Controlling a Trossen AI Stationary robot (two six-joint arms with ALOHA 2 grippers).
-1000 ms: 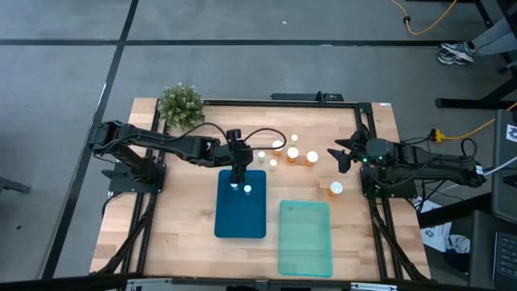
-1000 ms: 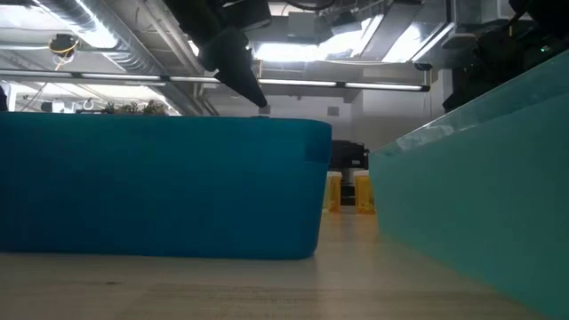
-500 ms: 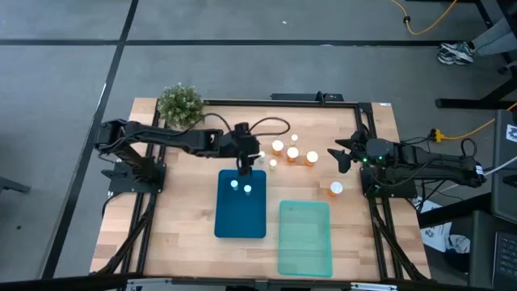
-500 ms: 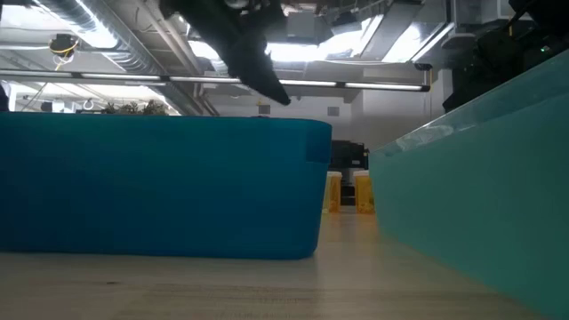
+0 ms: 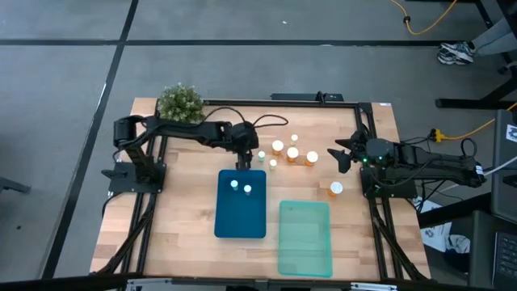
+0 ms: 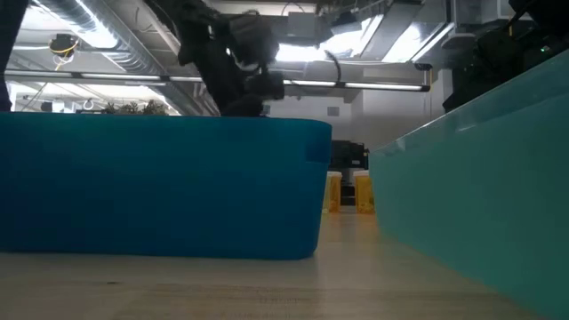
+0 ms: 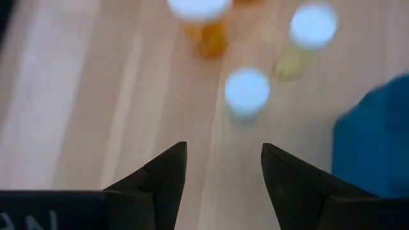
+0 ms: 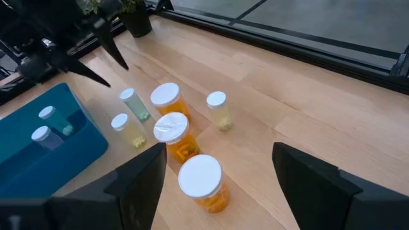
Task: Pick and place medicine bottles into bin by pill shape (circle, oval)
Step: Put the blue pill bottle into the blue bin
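Note:
Several white-capped medicine bottles (image 5: 292,153), some small and pale, some larger and orange, stand upright in a cluster on the wooden table behind the bins; they also show in the right wrist view (image 8: 169,128). One orange bottle (image 5: 335,188) stands alone at the right. Two small bottles (image 5: 241,187) stand in the blue bin (image 5: 241,214). My left gripper (image 5: 241,162) is open and empty just behind the blue bin's far edge; a small pale bottle (image 7: 246,92) stands ahead of its fingers (image 7: 223,153). My right gripper (image 5: 339,155) is open and empty, right of the cluster.
A teal bin (image 5: 305,237) sits right of the blue bin near the front. A small green potted plant (image 5: 180,103) stands at the far left corner. A black frame (image 5: 283,100) runs along the table's edges. In the low view the two bins (image 6: 160,187) fill the foreground.
My left gripper has come down just behind the blue bin's far edge, over the bare wood beside the small bottles. The two bottles in the blue bin have stayed in place.

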